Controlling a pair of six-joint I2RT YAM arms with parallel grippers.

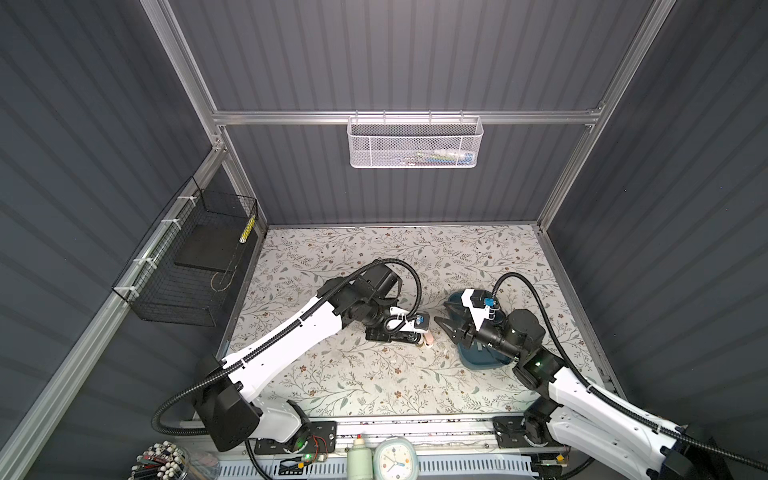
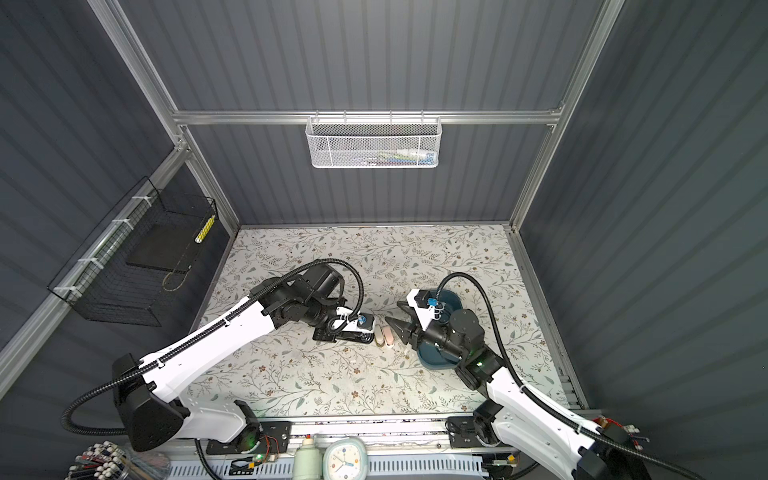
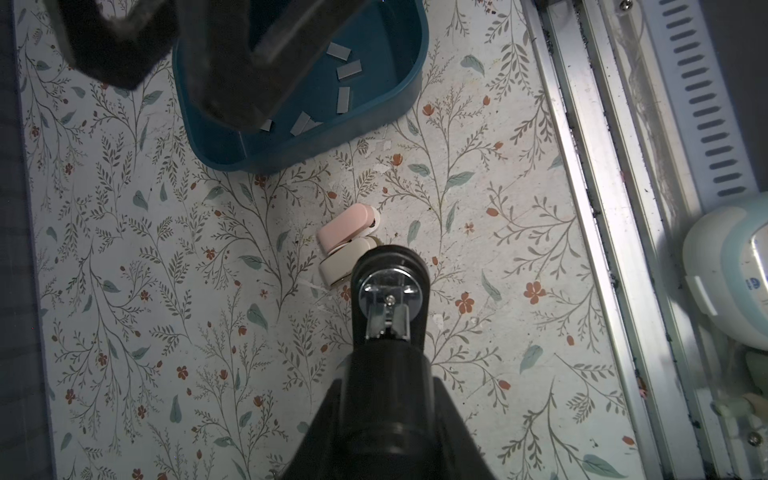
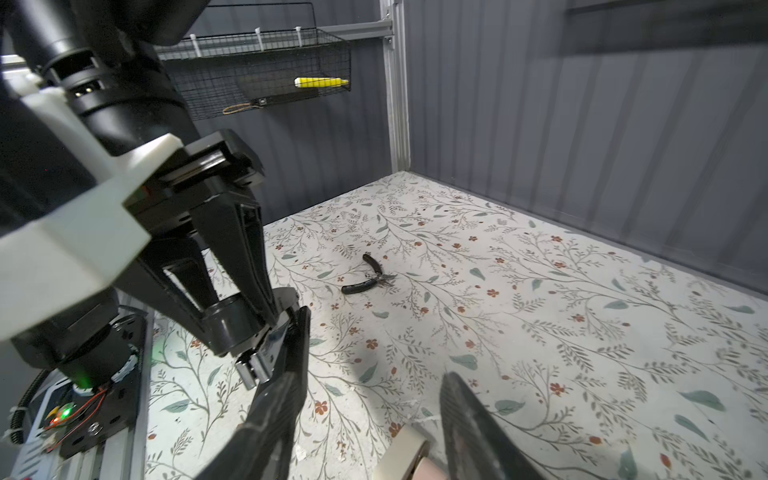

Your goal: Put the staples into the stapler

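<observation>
Several grey staples (image 3: 348, 70) lie loose on the floor of the blue tray (image 3: 291, 158), none of them lifted out, so loading has not begun. The left tool (image 4: 235, 320) is clamped on what I take to be the black stapler (image 3: 390, 266), holding it well above the table (image 3: 166, 291). That puts it on the far side of two small staplers from the tray, one pink (image 3: 345, 228) and one cream (image 3: 343, 264). The right tool (image 4: 376, 345) reaches out past the tray's wall toward the black stapler. Its jaws stand apart and nothing shows between them; both fingers are still clear of the stapler's metal end.

The likeliest trouble, as I judge it, is a finger pushing the stapler. The left tool grips only a narrow part of it, so a sideways nudge could twist it in the clamp and turn the channel away. The staples are thin and flat against the tray floor, some close to the wall. A pinch there may slide off, snap a strip or shove the light tray along the table. The pink and cream staplers sit right on the path from the tray and could be knocked on the way back.
</observation>
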